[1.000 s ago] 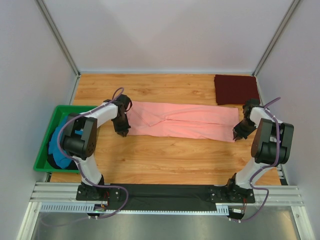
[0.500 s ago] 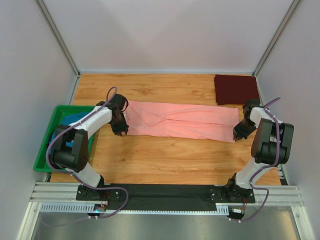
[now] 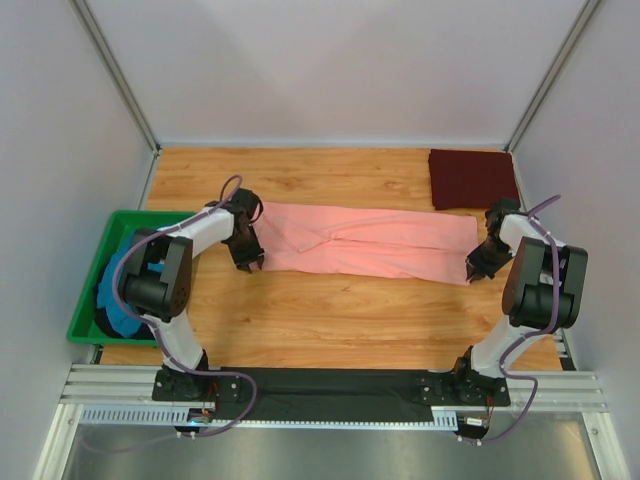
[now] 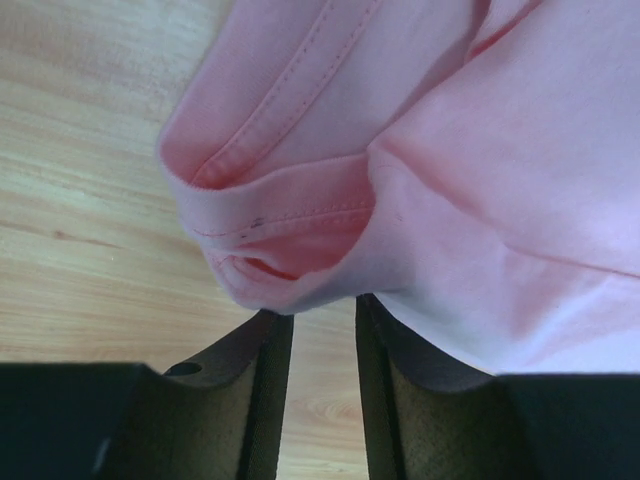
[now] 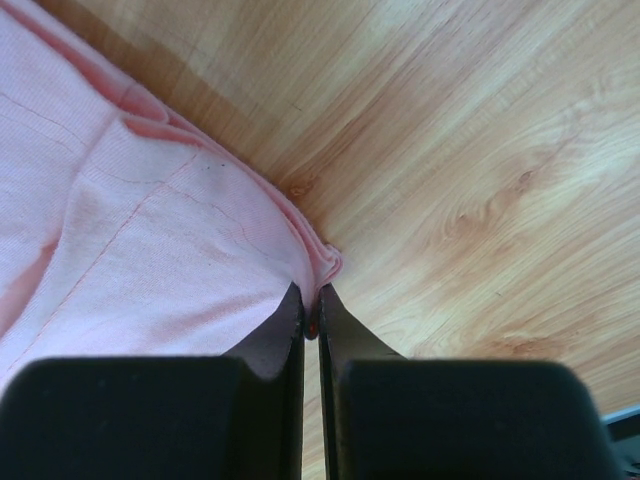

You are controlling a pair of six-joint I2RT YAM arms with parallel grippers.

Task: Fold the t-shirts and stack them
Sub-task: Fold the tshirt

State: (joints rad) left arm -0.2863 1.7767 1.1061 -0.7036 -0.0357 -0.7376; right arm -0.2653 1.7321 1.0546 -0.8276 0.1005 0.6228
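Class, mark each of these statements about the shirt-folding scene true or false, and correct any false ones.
1. The maroon t-shirt lies folded at the far right corner of the table. True.
2. The salmon-pink t-shirt sits in the green bin. False: it lies as a long strip across the table, and the bin holds the teal-blue t-shirt.
3. The right gripper is closed on the pink shirt's edge. True.
4. The left gripper clamps the pink shirt. False: its jaws stand apart with bare wood between them, and the cloth lies just ahead.
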